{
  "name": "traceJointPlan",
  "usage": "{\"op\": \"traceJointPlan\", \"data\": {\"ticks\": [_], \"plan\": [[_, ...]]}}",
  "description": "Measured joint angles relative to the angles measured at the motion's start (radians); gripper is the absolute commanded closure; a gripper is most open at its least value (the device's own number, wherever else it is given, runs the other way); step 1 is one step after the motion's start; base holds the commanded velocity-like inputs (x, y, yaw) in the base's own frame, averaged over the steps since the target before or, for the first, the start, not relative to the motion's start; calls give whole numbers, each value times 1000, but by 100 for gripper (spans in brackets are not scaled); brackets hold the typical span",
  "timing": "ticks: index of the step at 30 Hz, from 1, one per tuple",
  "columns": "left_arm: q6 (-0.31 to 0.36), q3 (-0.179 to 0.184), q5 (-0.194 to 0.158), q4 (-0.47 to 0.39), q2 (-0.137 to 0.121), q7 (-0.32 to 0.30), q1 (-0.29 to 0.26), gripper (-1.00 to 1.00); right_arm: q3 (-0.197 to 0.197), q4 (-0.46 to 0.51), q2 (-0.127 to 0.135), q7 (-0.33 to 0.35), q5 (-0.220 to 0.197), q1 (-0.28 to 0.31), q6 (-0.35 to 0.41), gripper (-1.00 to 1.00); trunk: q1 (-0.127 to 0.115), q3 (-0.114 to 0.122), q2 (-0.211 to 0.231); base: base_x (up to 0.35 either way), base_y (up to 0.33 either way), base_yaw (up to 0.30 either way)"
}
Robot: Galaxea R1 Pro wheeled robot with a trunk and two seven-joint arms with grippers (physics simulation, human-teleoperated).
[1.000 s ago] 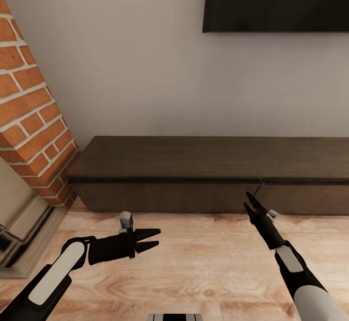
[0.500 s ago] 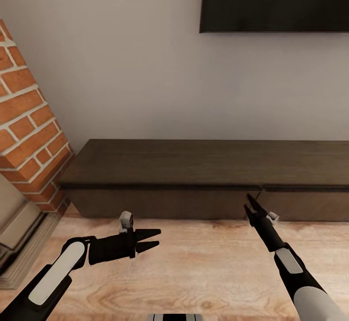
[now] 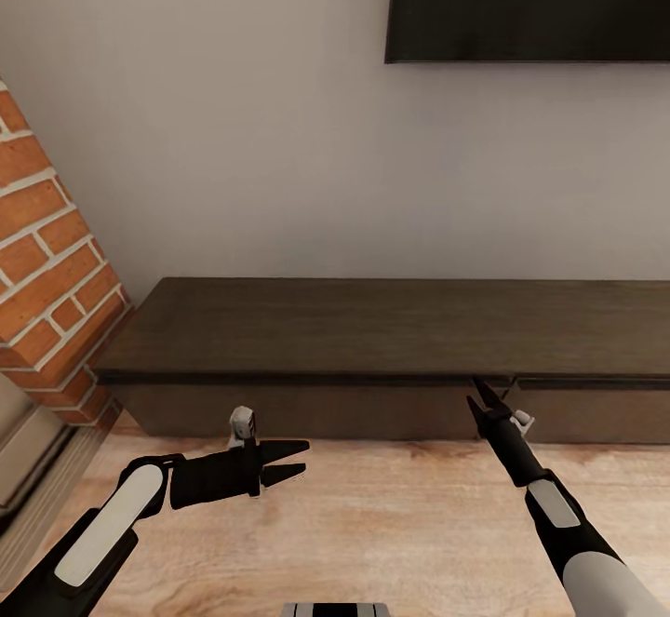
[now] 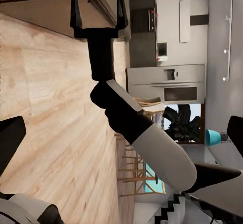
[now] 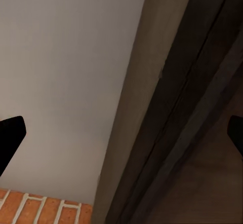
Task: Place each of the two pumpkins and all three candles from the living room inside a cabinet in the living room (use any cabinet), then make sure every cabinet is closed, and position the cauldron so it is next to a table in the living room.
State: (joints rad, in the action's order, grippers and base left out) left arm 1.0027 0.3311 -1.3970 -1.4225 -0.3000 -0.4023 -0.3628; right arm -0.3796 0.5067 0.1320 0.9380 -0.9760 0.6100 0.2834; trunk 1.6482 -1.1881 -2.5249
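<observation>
Facing the shut cabinet (image 3: 372, 328). Left gripper (image 3: 287, 462) fingers apart, right gripper (image 3: 478, 394) fingers apart, both holding nothing, above the floor (image 3: 391, 524).

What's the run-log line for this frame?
phase: at cabinet | drawers: shut | left gripper: open, empty | right gripper: open, empty, tips at drawer front | pumpkins, candles: not in frame

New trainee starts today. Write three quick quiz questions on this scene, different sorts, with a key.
1. True or false: a drawer of the cabinet stands open.
2. What does the right gripper hold? A) a pumpkin B) a candle C) nothing
3. Fill in: the left gripper hangs over the wooden ____.

Key: 1 false, both fronts sit flush. 2 C, its fingers are spread and empty. 3 floor.
</observation>
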Motion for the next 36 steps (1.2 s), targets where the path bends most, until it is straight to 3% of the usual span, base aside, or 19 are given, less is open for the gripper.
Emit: {"op": "traceJointPlan", "data": {"ticks": [20, 25, 31, 36], "plan": [[0, -1, -1, 0, -1, 0, 0, -100, 0, -4, 0, 0, -1, 0, 0, -100, 1, 0, 0, 31, 0, 0], [0, -1, 0, 0, -1, 0, 0, -100, 0, -4, 0, 0, -1, 0, 0, -100, 3, -19, -1, 0, 0, 0], [0, -1, -1, 0, 0, 0, 0, -100, 0, -4, 0, 0, -2, 0, 0, -100, 3, -19, -1, 0, 0, 0], [0, -1, 0, 0, 0, 0, 0, -100, -1, -4, 0, 0, -1, 0, 0, -100, 5, -39, -2, 0, 0, 0]]}}
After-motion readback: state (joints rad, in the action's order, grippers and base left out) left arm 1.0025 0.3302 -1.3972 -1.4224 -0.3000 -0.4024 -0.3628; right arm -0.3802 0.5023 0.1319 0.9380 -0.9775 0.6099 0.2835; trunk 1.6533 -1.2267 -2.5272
